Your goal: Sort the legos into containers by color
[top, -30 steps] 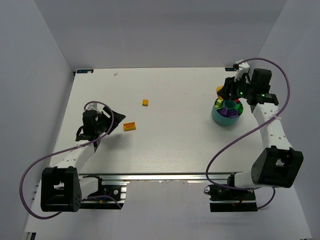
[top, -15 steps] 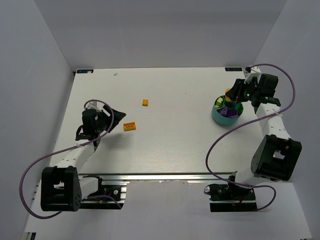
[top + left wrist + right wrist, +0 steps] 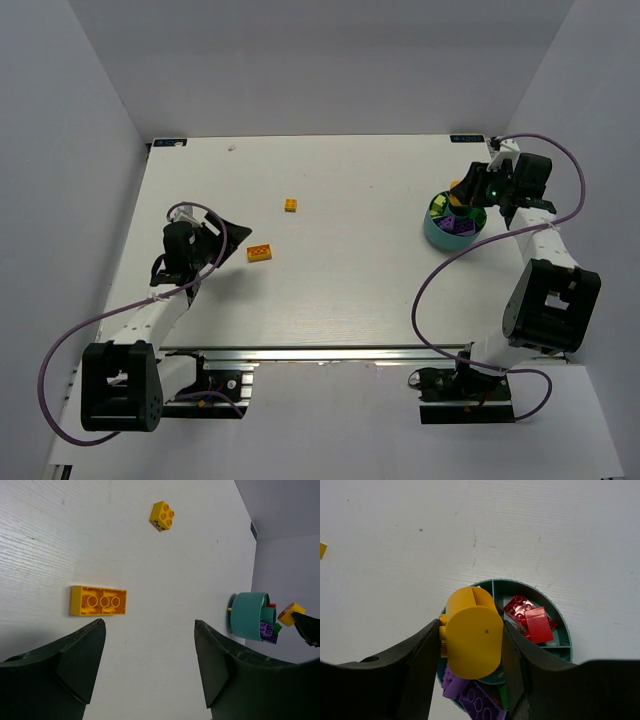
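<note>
White table [image 3: 350, 290] boxed in by pale grey walls [image 3: 300, 60], two arms bolted at its near edge. Over the teal bowl [image 3: 430, 236] near the far right corner, the right gripper [image 3: 462, 193] clamps an oval orange-yellow brick [image 3: 472, 632] between its two dark fingers [image 3: 420, 670], one pressed to each side. From the wrist camera the brick covers the middle and left of the bowl's inside; whether it touches the bowl cannot be told. Thin walls split the bowl into compartments: red bricks [image 3: 530, 617] lie in one on the right, purple bricks [image 3: 470, 697] in another at the lower edge, and a sliver of a green brick [image 3: 502, 697] shows beside the purple.

Well apart, on the left half of the table, the left gripper [image 3: 228, 240] hangs low with its fingers spread and nothing between them. A long orange-yellow brick [image 3: 98, 601] lies flat on the table just ahead of one fingertip [image 3: 92, 635], hollow underside up with three round tubes showing. Farther out, toward the far edge, a small orange-yellow brick [image 3: 162, 516] sits alone, studs up. Neither touches the gripper or the other.

From the left wrist the bowl appears far across the table, the held brick at its rim
</note>
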